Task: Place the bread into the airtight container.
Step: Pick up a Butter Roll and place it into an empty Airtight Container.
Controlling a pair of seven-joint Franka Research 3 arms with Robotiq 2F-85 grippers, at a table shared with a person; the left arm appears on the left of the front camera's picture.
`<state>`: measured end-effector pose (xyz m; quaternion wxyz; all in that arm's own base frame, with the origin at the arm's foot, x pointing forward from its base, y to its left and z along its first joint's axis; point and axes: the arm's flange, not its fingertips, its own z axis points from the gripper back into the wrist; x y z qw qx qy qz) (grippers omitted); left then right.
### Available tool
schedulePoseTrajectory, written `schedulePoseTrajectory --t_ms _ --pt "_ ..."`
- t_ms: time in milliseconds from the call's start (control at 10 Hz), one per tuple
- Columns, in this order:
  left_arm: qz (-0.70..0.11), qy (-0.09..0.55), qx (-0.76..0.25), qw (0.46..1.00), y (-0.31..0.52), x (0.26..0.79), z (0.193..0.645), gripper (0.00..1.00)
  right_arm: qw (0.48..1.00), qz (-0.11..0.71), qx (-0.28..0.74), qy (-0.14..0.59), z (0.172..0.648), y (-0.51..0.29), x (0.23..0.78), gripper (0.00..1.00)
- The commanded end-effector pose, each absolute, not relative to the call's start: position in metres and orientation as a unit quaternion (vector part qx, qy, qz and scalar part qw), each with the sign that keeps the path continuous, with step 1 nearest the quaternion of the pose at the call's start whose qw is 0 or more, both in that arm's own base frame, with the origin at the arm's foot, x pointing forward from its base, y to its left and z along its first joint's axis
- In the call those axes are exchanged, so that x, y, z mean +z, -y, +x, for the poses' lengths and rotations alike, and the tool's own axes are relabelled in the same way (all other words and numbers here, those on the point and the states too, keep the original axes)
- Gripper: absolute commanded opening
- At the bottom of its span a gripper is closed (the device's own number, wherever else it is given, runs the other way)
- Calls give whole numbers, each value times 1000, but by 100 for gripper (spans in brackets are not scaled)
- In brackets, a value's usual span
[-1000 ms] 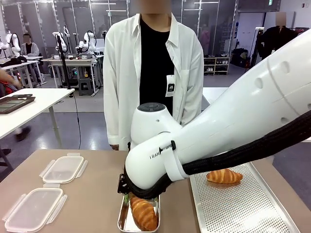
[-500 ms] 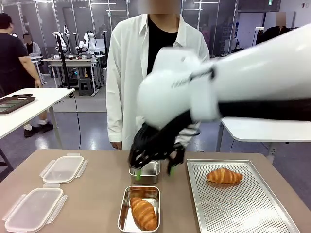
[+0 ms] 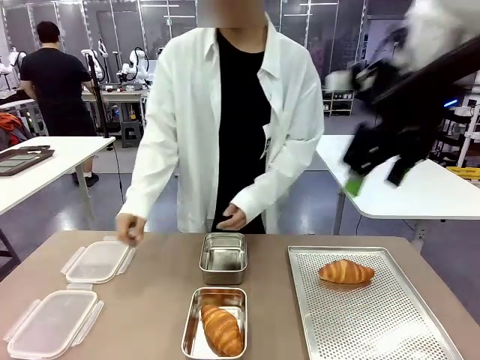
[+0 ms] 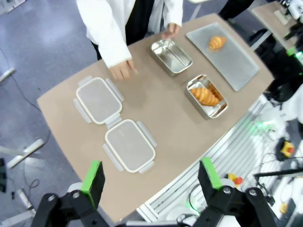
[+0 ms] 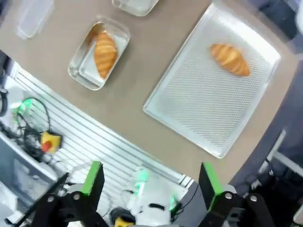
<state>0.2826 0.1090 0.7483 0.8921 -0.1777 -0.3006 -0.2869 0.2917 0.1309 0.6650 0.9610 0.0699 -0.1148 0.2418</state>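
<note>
Closest to where the robot stands, the left jaws hang high over the tabletop's [image 3: 150, 300] near edge, green pads [image 4: 93, 177] spread wide with nothing between them. The right jaws are lifted well up at the right side, blurred in the front view, and they too gape fully with nothing held between their green pads [image 5: 207, 177].

Down on the smooth brown tabletop, the nearest thing in the middle is the near steel container [image 3: 192, 330], a shiny rounded rectangle with a rolled rim. The croissant [image 3: 222, 330] lies lengthwise inside it, golden and ridged, filling most of its floor. To its left sits the near lid [image 3: 51, 324], milky translucent plastic with rounded corners and clip flaps on its sides. To the right is the perforated tray [image 3: 375, 322], a flat pale metal sheet dotted all over with fine holes and edged by a low rim.

Further back, a second croissant [image 3: 346, 271] rests crosswise on the tray's far part. The far steel container [image 3: 223, 259] stands just beyond the near one, the two close but apart, its polished bottom bare. The far lid [image 3: 97, 261], a match for the near lid, lies beyond it on the left.

At the far edge stands a person [image 3: 240, 112] in a loose white shirt over black. One hand [image 3: 131, 229] is down just beside the far lid's far corner, and the other hand [image 3: 231, 217] is curled behind the far steel container.
</note>
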Motion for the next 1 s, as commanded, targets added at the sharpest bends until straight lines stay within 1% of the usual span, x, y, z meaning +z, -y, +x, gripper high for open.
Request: schedulePoseTrajectory --t_ms 0,100,200,400,500,800,900 --pt "-178 304 -297 888 -108 750 281 100 938 96 285 172 290 -68 678 100" --pt "-178 304 -297 888 -108 750 281 100 930 106 296 192 280 -30 690 100" --pt "-178 304 -297 888 -108 750 281 100 921 136 308 194 272 2 698 100" --pt "-178 304 -297 888 -108 750 281 100 925 160 284 197 264 59 701 100" --pt "-178 304 -297 888 -108 750 281 100 924 158 285 202 256 75 694 100" --pt "-178 304 -297 888 -108 750 281 100 922 166 276 214 258 86 668 100" --pt "-178 304 -297 888 -108 750 281 100 926 160 275 202 257 91 684 100"
